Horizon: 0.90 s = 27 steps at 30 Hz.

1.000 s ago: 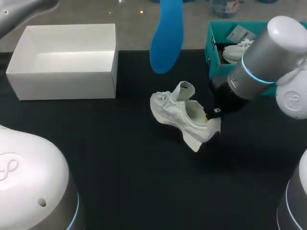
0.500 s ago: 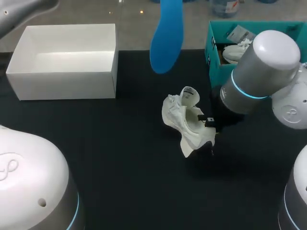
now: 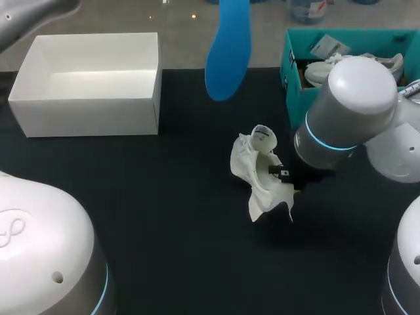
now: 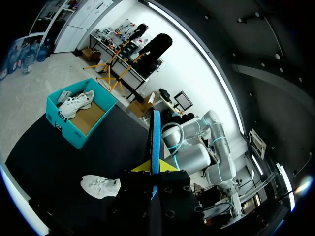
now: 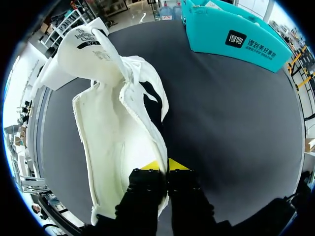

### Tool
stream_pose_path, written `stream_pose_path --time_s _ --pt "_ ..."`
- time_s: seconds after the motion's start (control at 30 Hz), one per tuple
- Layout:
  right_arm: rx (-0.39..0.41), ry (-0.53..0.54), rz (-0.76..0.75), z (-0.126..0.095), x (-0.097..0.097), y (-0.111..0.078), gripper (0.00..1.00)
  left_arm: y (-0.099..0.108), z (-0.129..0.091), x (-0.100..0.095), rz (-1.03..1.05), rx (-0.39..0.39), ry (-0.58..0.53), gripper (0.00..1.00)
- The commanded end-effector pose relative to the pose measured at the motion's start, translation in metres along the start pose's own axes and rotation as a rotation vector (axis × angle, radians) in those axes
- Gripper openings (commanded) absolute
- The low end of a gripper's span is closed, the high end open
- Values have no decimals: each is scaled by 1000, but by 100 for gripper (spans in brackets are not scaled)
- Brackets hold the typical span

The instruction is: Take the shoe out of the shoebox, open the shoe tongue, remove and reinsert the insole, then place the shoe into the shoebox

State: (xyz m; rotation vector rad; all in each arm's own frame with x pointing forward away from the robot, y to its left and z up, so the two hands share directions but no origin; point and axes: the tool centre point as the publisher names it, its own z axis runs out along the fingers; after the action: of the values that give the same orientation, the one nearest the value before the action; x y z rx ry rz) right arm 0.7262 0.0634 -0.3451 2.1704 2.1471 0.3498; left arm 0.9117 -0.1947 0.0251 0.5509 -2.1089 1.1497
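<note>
White shoe [image 3: 256,167], heel rim pinched by right hand [image 5: 163,165], tilts near teal box [image 3: 293,88]; left hand [image 4: 155,168] clamps blue insole [image 3: 228,52].

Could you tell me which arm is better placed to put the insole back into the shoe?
Left, probably: the left end effector grips the blue insole, while the right end effector holds the white shoe by its heel.

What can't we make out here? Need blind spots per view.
- Left wrist view: insole sits edge-on in the left claw; its faces unseen.
- Right wrist view: shoe toe hidden behind the tongue, ahead of the right claw.
- Head view: insole's held end cut off by the top edge; left claw out of frame.
- Head view: right claw mostly hidden under the right arm.
- Head view: teal box partly covered by that arm.
</note>
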Motion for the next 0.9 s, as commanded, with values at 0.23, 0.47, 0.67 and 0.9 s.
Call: stream_pose_path --time_s 0.23,0.47,0.67,0.9 --pt "3 -33 53 20 1 -11 0 1 0 0 1 0 0 0" --pt "25 -21 80 37 5 -21 0 1 0 0 1 0 0 0" --pt "38 -9 83 43 9 -26 0 1 0 0 1 0 0 0" --pt "35 -10 88 33 9 -28 100 1 0 0 1 0 0 0"
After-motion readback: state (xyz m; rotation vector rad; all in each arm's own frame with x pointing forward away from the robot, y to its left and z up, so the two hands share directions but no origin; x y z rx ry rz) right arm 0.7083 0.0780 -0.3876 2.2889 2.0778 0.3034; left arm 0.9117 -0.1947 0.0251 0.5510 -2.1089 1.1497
